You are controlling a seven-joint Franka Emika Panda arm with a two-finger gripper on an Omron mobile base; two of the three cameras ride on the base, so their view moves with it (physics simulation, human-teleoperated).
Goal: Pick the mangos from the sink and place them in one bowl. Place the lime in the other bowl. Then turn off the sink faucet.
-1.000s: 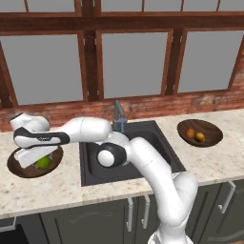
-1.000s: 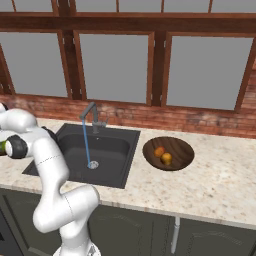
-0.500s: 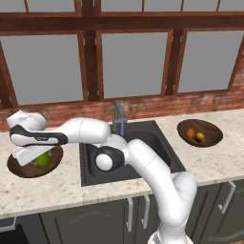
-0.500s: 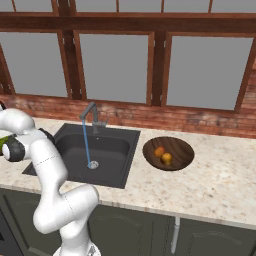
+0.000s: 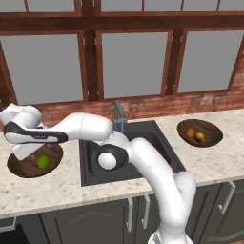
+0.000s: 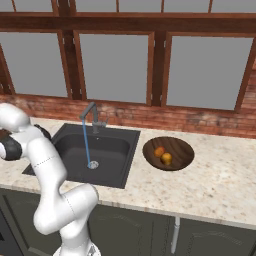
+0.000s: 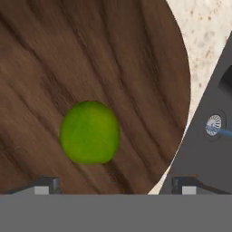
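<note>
Two dark wooden bowls sit on the speckled stone counter, one at each end of the sink [image 6: 95, 155]. Toward the left edge, the lime [image 5: 43, 162] lies in the other bowl [image 5: 21, 167] under the gripper [image 7: 113, 183], jaws apart. Both mangos [image 6: 163, 155] rest in one bowl [image 6: 182, 150]. Water runs from the sink faucet [image 6: 90, 115], beneath brick and windows.

Flat, even rendered light throughout, bright with no glare. Soft shadows only inside the sink [image 6: 95, 150] and under the desk [image 6: 210, 185] edge. The hand view is slightly soft; the lime [image 7: 89, 132] shows gentle shading toward six o'clock.
</note>
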